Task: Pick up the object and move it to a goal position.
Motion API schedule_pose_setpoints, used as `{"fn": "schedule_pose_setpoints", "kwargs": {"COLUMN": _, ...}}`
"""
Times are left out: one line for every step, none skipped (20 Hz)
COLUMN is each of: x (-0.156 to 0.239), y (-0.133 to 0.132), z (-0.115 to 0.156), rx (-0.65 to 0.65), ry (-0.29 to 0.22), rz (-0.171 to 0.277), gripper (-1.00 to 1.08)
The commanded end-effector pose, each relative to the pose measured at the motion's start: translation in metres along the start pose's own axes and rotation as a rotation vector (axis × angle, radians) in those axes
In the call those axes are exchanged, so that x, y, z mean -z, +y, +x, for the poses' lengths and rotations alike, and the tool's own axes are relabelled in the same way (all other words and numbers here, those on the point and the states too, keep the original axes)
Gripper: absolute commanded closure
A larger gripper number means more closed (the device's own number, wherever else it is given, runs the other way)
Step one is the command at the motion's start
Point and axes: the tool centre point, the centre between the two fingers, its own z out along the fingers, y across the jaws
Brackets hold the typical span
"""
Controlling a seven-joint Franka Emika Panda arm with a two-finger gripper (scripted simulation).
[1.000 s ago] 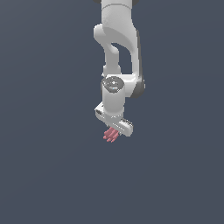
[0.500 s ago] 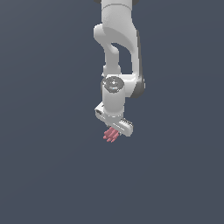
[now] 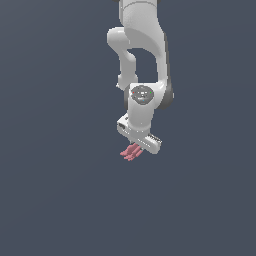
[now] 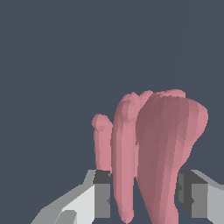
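The object (image 3: 132,151) is a small pinkish-red thing of several parallel finger-like lobes. In the exterior view it sticks out below the white gripper (image 3: 136,146), in mid-air under the white arm. In the wrist view the object (image 4: 153,148) fills the middle, standing between the two grey fingertips (image 4: 101,194). The gripper (image 4: 144,197) is shut on the object, with one pad on each side of it. The pads' contact with the lobes is partly hidden by the object itself.
Only a plain dark grey-blue background shows around the arm (image 3: 142,60) in both views. No table, edge, goal marker or other object is visible.
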Motion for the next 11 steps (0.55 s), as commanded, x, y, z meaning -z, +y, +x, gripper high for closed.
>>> {"fn": "schedule_pose_setpoints", "kwargs": {"x": -0.001, "y": -0.013, "z": -0.017, "rx": 0.003, "ry": -0.011, "rz": -0.009, "gripper": 1.08}}
{"fn": "schedule_pose_setpoints", "kwargs": {"x": 0.001, "y": -0.017, "z": -0.020, "rx": 0.003, "ry": -0.011, "rz": -0.009, "gripper": 1.08}}
{"fn": "schedule_pose_setpoints", "kwargs": {"x": 0.002, "y": -0.021, "z": -0.024, "rx": 0.003, "ry": -0.011, "rz": -0.009, "gripper": 1.08}}
{"fn": "schedule_pose_setpoints", "kwargs": {"x": 0.003, "y": -0.025, "z": -0.026, "rx": 0.003, "ry": -0.011, "rz": -0.009, "gripper": 1.08}}
{"fn": "schedule_pose_setpoints", "kwargs": {"x": 0.004, "y": -0.028, "z": -0.029, "rx": 0.003, "ry": -0.011, "rz": -0.009, "gripper": 1.08}}
{"fn": "schedule_pose_setpoints", "kwargs": {"x": 0.005, "y": -0.030, "z": -0.030, "rx": 0.003, "ry": -0.011, "rz": -0.009, "gripper": 1.08}}
{"fn": "schedule_pose_setpoints", "kwargs": {"x": 0.006, "y": -0.032, "z": -0.032, "rx": 0.003, "ry": -0.011, "rz": -0.009, "gripper": 1.08}}
{"fn": "schedule_pose_setpoints", "kwargs": {"x": 0.006, "y": -0.033, "z": -0.032, "rx": 0.003, "ry": -0.011, "rz": -0.009, "gripper": 1.08}}
{"fn": "schedule_pose_setpoints", "kwargs": {"x": 0.006, "y": -0.034, "z": -0.033, "rx": 0.003, "ry": -0.011, "rz": -0.009, "gripper": 1.08}}
{"fn": "schedule_pose_setpoints", "kwargs": {"x": 0.006, "y": -0.035, "z": -0.032, "rx": 0.003, "ry": -0.011, "rz": -0.009, "gripper": 1.08}}
{"fn": "schedule_pose_setpoints", "kwargs": {"x": 0.006, "y": -0.034, "z": -0.032, "rx": 0.003, "ry": -0.011, "rz": -0.009, "gripper": 1.08}}
